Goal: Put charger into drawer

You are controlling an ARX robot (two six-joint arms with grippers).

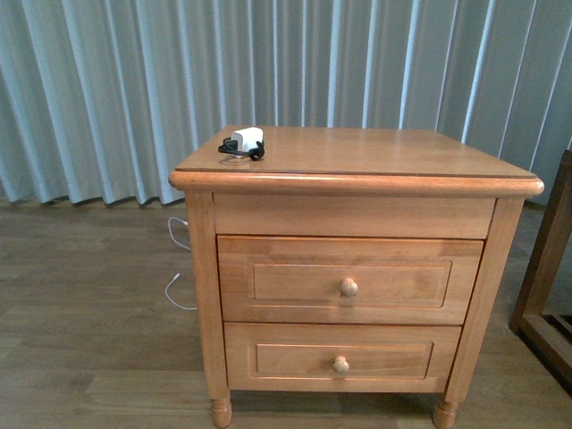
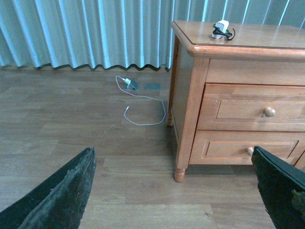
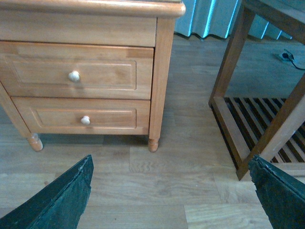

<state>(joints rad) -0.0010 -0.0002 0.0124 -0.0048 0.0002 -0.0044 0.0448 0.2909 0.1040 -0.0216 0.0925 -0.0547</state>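
Observation:
The charger (image 1: pixel 245 141), a small white block with a bundled black cord, lies on the nightstand's top near its back left corner; the left wrist view shows the charger (image 2: pixel 222 29) there too. The drawer (image 1: pixel 349 280) is the taller upper one with a round knob, and it is shut; it also shows as the drawer (image 2: pixel 259 109) and the drawer (image 3: pixel 76 71). No arm appears in the front view. My left gripper (image 2: pixel 174 191) is open, low over the floor, left of the nightstand. My right gripper (image 3: pixel 171 193) is open over the floor in front of the nightstand's right leg.
A shorter lower drawer (image 1: pixel 341 359) sits under the upper one, shut. A thin loose white cable (image 2: pixel 143 107) lies on the wooden floor by the curtain. A dark wooden slatted rack (image 3: pixel 257 109) stands right of the nightstand. Pale curtains (image 1: pixel 107 80) hang behind.

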